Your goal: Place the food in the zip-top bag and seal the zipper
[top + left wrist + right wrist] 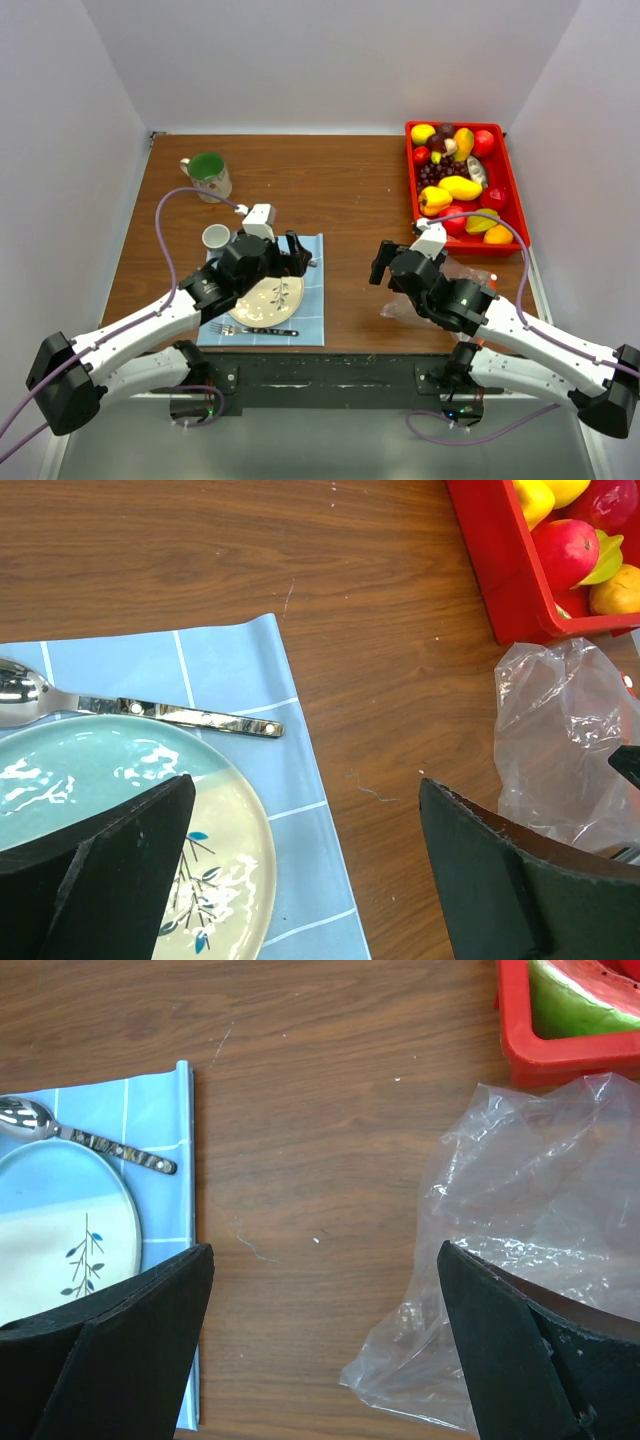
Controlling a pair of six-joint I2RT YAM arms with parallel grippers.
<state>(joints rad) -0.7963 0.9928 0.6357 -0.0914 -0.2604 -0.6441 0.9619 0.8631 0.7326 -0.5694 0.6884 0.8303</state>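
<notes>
Left tool (pixel 307 785) and right tool (pixel 325 1250) are gaping empty; right should be pinching zip-top bag (pixel 520 1290) mouth edge first.

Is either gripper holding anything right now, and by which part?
Nothing is held. The left gripper is open over the edge of the blue checked placemat. The right gripper is open over bare wood, with the clear crinkly plastic bag ungrasped beside it.
</notes>
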